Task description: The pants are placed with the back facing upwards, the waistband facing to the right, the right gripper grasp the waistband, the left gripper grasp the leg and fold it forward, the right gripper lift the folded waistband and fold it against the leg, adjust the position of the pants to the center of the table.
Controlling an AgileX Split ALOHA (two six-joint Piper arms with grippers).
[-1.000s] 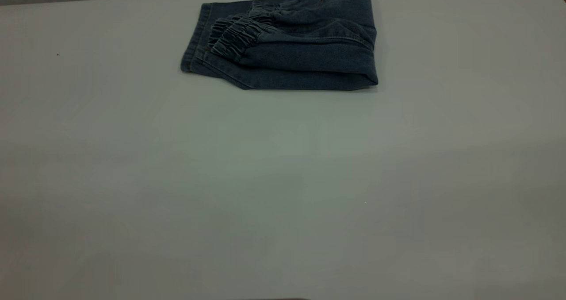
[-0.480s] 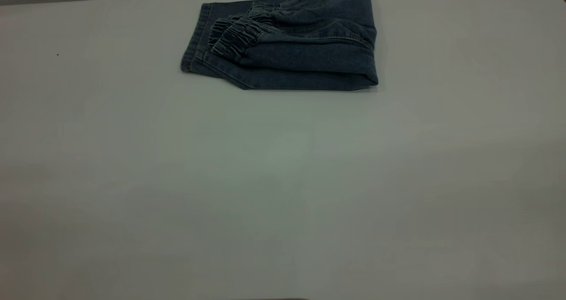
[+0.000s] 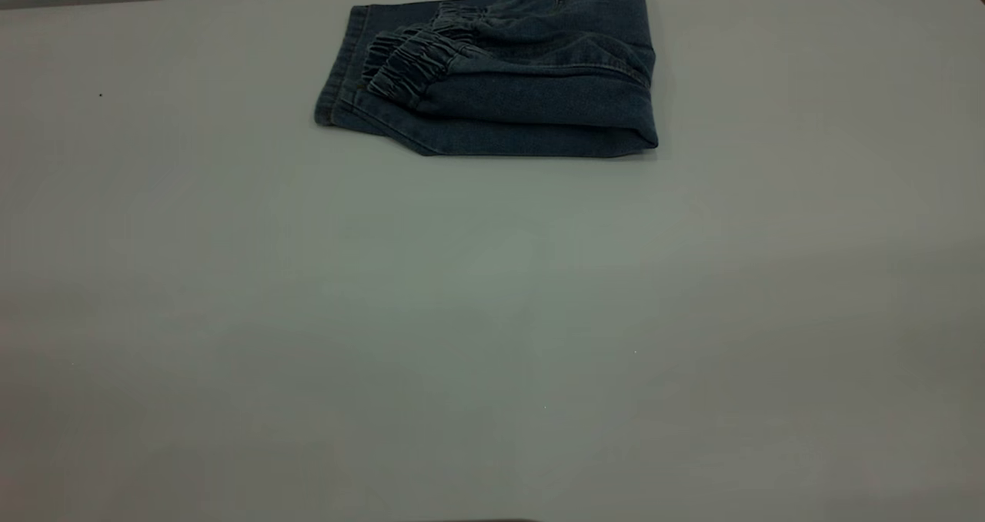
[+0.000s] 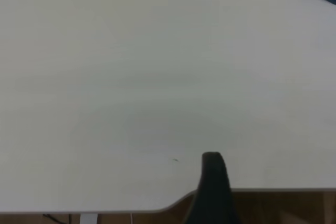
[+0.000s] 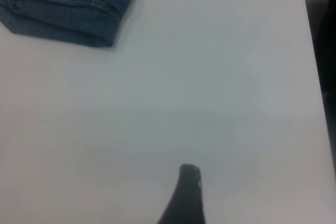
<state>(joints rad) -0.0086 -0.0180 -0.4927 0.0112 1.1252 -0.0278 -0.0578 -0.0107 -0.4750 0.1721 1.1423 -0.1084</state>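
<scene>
Nothing moved: folded pants (image 3: pixel 500 83) lie untouched on the table (image 3: pixel 492 314); either tool's state unclear.

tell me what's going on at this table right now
Nothing is being handled at this moment. The pants lie folded into a compact bundle on the table, toward its far edge in the exterior view, with the waistband laid over the leg end. Both arms are drawn back: the left pincer and the right pincer each hang above bare tabletop, well apart from the denim, holding nothing.
</scene>
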